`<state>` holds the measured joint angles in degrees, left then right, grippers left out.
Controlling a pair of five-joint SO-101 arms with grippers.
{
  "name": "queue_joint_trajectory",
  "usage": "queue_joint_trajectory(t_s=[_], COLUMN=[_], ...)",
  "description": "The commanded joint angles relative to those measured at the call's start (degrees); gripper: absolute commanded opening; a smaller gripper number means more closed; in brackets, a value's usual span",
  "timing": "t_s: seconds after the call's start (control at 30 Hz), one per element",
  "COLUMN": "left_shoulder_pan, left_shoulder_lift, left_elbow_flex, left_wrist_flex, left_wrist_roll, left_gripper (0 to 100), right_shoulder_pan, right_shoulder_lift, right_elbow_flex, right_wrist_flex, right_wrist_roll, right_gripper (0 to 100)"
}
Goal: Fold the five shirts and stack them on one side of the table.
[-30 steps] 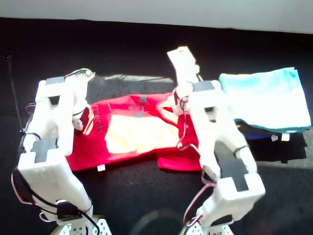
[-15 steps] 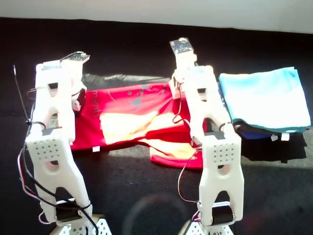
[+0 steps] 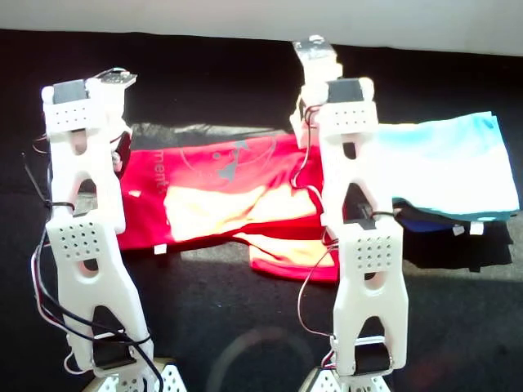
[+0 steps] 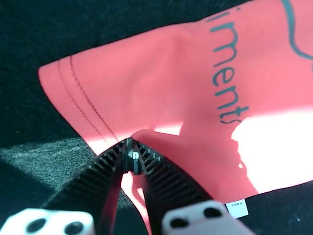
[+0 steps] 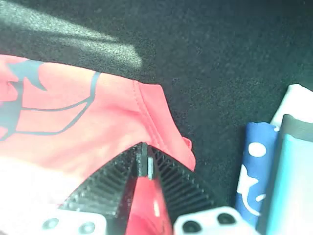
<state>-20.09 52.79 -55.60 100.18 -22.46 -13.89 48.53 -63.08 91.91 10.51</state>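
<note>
**Both grippers pinched shut on the red shirt**

The red shirt point(image 3: 221, 192) lies spread across the middle of the table point(image 3: 204, 73). It is partly folded, with its print facing up and a small white tag point(image 3: 161, 248) at its near edge. The left gripper point(image 4: 132, 157) is closed on it. Its ribbed jaws meet at the tips with a raised pleat of red cloth caught between them, near the stitched hem at the shirt's left end. The right gripper point(image 5: 143, 165) is likewise clamped tight on a fold of the red cloth, close to the shirt's far right corner. In the high view the left arm point(image 3: 82, 204) stands over the shirt's left end and the right arm point(image 3: 355, 212) over its right end. Just beside the right end sits a stack of folded shirts point(image 3: 458, 237), with a light blue shirt point(image 3: 449, 167) on top and darker ones beneath.
</note>
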Motion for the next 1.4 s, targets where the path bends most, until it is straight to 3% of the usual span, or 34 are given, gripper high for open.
queue_joint_trajectory(t_s=[0.0, 0.13, 0.33, 0.6, 0.77, 1.0, 1.2, 1.37], left_shoulder_pan=[-1.45, -1.45, -1.36, -1.1, -1.1, -1.27, -1.98, -3.21], left_shoulder_lift=[-2.59, -3.91, -10.42, -28.7, -38.81, -46.37, -47.43, -47.16], left_elbow_flex=[-1.98, -0.66, 11.74, 27.47, 44.88, 70.37, 80.75, 85.49], left_wrist_flex=[0.62, 0.7, 0.44, -0.44, -9.49, -27.25, -37.1, -43.78], left_wrist_roll=[0.44, 0.44, 0.44, 0.35, 0.35, 0.18, 0.44, 0.44], left_gripper=[1, 1, 1, 1, 1, 1, 1, 1], right_shoulder_pan=[0.48, 0.48, -3.3, -7.78, -8.04, -7.69, -7.25, -8.66], right_shoulder_lift=[-0.22, -0.57, -1.54, -16.31, -22.73, -26.42, -30.11, -37.41], right_elbow_flex=[-10.15, -14.55, -11.47, 7.87, 23.25, 43.56, 62.11, 73.8], right_wrist_flex=[6.81, 9.27, 9.36, 9.27, 6.37, -5.85, -18.95, -20.7], right_wrist_roll=[-0.35, -0.35, -0.35, -0.35, 0.0, 0.18, 3.25, 3.25], right_gripper=[0.6, 0.6, 0.6, 0.6, 0.6, 0.6, 0.6, 0.6])
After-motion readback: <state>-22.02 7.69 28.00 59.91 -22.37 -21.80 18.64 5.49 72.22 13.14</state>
